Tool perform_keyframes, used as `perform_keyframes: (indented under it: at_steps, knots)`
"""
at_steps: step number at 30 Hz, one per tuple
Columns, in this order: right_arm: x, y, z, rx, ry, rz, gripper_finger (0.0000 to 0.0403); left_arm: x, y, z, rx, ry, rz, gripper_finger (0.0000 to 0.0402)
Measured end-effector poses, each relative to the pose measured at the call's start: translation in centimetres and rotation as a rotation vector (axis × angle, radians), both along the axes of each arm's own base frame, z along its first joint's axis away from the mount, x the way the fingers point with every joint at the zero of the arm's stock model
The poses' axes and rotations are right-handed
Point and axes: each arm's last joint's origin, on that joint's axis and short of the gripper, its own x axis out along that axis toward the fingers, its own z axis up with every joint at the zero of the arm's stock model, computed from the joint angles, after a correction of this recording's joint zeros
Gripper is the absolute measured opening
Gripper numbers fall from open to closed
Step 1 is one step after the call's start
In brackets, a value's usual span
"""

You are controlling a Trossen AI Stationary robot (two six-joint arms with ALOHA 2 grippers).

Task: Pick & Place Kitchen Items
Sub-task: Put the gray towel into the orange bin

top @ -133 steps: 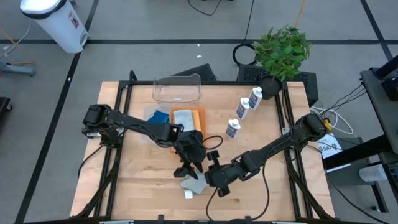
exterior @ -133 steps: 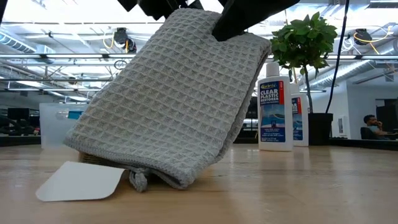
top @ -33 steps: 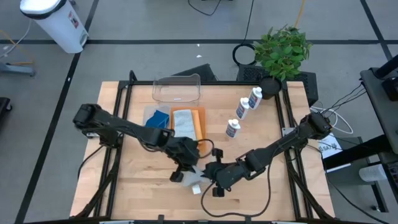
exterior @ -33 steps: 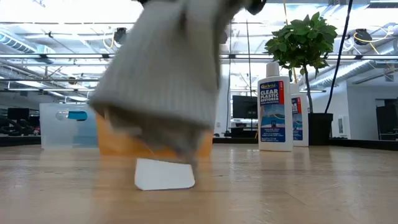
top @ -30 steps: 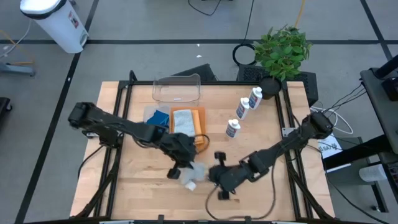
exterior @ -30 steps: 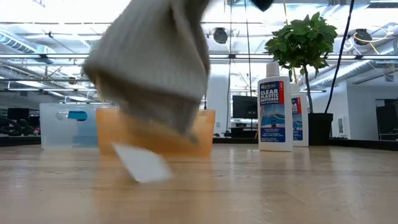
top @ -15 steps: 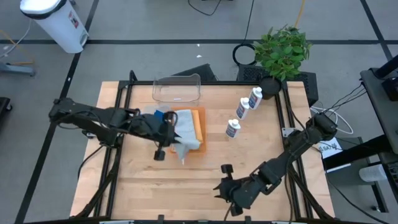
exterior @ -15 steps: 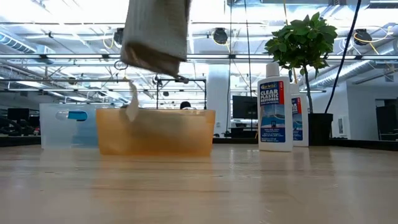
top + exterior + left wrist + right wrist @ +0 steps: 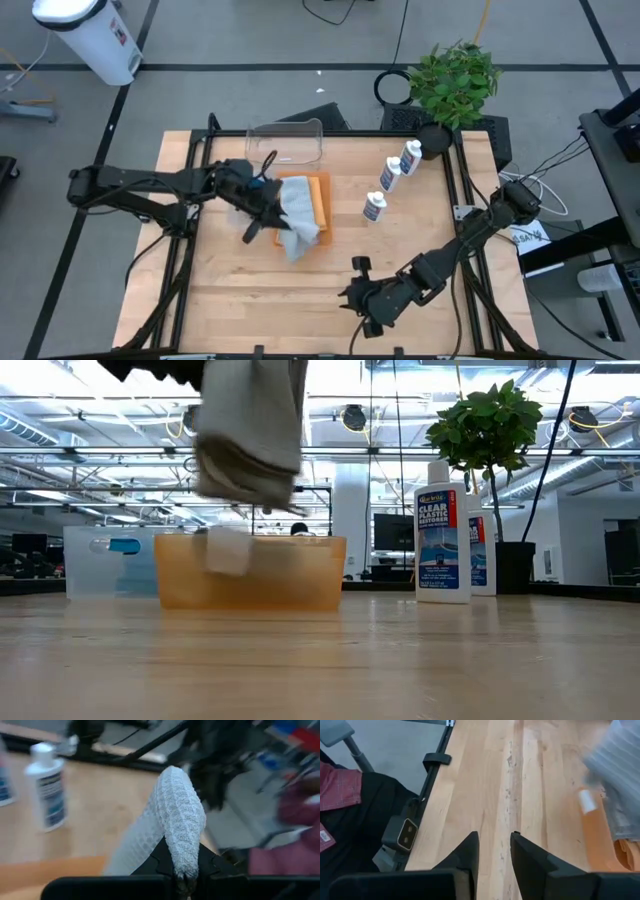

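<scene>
A grey waffle-weave cloth (image 9: 297, 222) hangs in the air over the near end of the folded orange cloth (image 9: 318, 195), which lies in an orange bin at the table's far middle. My left gripper (image 9: 270, 203) reaches in from the table's left and is shut on the grey cloth. A white tag (image 9: 228, 550) dangles from the cloth's lower edge. Three white blue-labelled bottles (image 9: 390, 177) stand upright at the far right. My right gripper (image 9: 350, 292) hovers well up near the table's front edge, open, with only bare wood between its fingers (image 9: 470, 851). My left gripper pinches a bunched fold of the grey cloth (image 9: 181, 840) between its two fingers. The fingers come nearly level from the table's left. The cloth bulges up past the fingers, then hangs slack below them (image 9: 250, 440), lifted clear of the table.
A clear plastic tub (image 9: 285, 143) stands just left of the orange bin, with something blue (image 9: 125, 545) showing through it. A potted plant (image 9: 455, 85) is at the far right corner. Bare wood (image 9: 250, 300) lies along the table's near side.
My left gripper has swung from the table's near middle toward its far left, carrying the grey cloth. The cloth, whose lower edge and tag were on the wood, now hangs clear over the orange cloth. My right gripper stays near the front edge, apart from the cloth.
</scene>
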Motion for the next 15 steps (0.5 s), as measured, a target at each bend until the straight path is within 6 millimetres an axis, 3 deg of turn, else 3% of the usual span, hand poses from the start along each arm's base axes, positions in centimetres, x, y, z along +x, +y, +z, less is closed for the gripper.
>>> perform_keyframes:
  at_steps: [7, 15]
  knots:
    - [0.1, -0.1, 0.0, 0.0, 0.0, -0.002, 0.0079, 0.0, -1.1, -0.1, -0.037, 0.017, -0.059, 0.0019]
    - [0.1, -0.1, -0.1, 0.009, -0.003, -0.006, 0.0075, 2.2, -0.6, -2.5, -0.003, 0.087, -0.008, 0.0019]
